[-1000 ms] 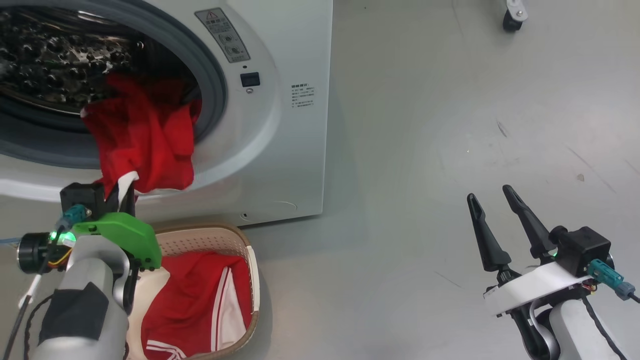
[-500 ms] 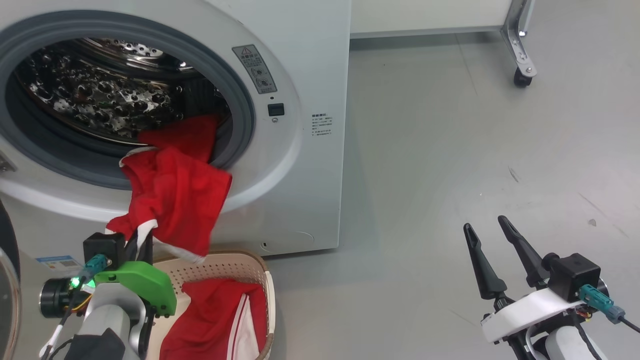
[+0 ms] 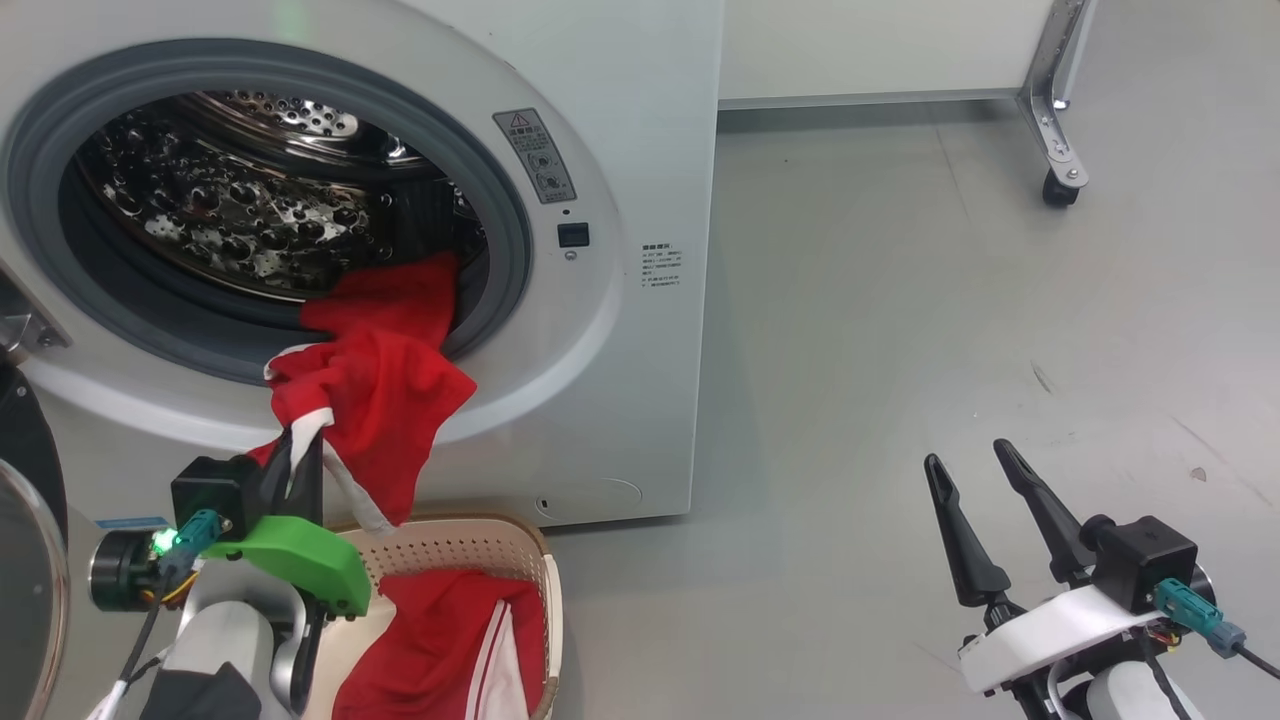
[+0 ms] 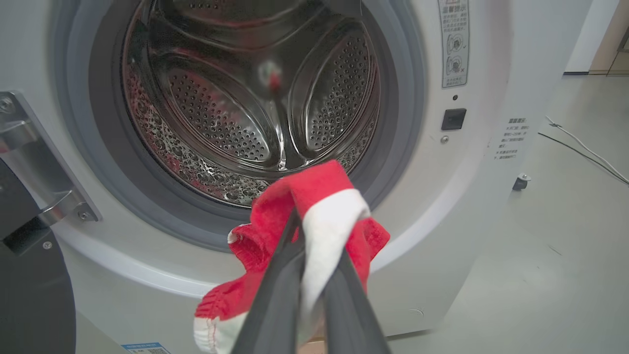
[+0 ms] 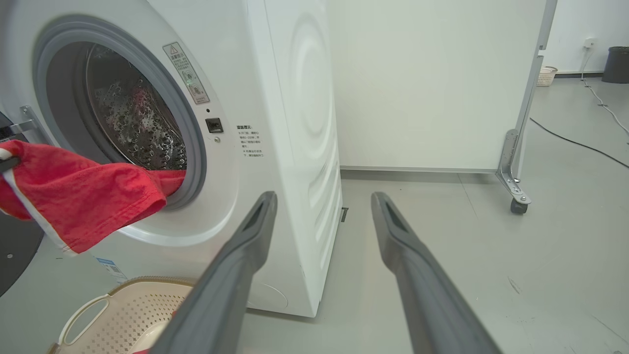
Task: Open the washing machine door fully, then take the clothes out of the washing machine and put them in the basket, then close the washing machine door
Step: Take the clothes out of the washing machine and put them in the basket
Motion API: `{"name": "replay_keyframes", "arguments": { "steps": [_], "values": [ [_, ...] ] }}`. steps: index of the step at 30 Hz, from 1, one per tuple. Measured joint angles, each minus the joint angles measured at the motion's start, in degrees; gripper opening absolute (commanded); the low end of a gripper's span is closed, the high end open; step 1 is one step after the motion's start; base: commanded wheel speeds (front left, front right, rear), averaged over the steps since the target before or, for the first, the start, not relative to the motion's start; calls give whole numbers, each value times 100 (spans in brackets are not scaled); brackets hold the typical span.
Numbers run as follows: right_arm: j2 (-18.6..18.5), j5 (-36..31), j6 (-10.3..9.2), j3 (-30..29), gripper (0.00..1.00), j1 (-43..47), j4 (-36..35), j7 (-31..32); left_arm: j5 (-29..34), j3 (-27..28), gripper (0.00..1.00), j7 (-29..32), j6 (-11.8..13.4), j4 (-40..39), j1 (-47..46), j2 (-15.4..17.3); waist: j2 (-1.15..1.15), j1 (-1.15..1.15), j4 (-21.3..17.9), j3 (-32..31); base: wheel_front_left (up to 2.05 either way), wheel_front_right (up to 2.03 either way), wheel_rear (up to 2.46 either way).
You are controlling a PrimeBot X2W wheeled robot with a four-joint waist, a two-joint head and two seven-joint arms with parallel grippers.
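Clothes of bright red fabric with white trim lie in 2 places. 1 garment (image 3: 375, 390) trails out of the perforated steel drum (image 4: 221, 113), over the grey rubber ring of the big white front-loading washing machine (image 3: 640, 120), and hangs down its front. Another red garment with white stripes (image 3: 440, 640) lies inside the small cream perforated plastic basket with the brown rim (image 3: 455, 535), which stands on the grey floor (image 3: 900, 300) just in front of the machine. The left claw (image 3: 300, 450) is clenched on the hanging garment's white trim, above the basket. The large round washing machine door with the glossy black rim (image 3: 25, 450) stands swung open at the far left. The right claw (image 3: 965, 455) is released, its 2 dark fingers spread, over the floor well apart from the machine.
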Motion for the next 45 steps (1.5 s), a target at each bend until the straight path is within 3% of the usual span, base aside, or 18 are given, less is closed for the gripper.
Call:
{"name": "replay_keyframes", "arguments": {
  "steps": [20, 28, 45],
  "values": [
    [12, -36, 0, -41, 100, 45, -64, 0, 52, 512, 0, -16, 218, -2330, 407, -78, 0, 0, 7, 94, 0, 0, 0],
    [12, -52, 0, -15, 100, 51, -124, 0, 107, 477, 0, -16, 245, -2510, 799, -114, 0, 0, -55, 252, 0, 0, 0],
    [-60, -52, 0, 46, 100, -93, -245, 0, 154, 193, 0, 267, 405, -1383, 1277, -132, 0, 0, -242, 834, 0, 0, 0]
  ]
}}
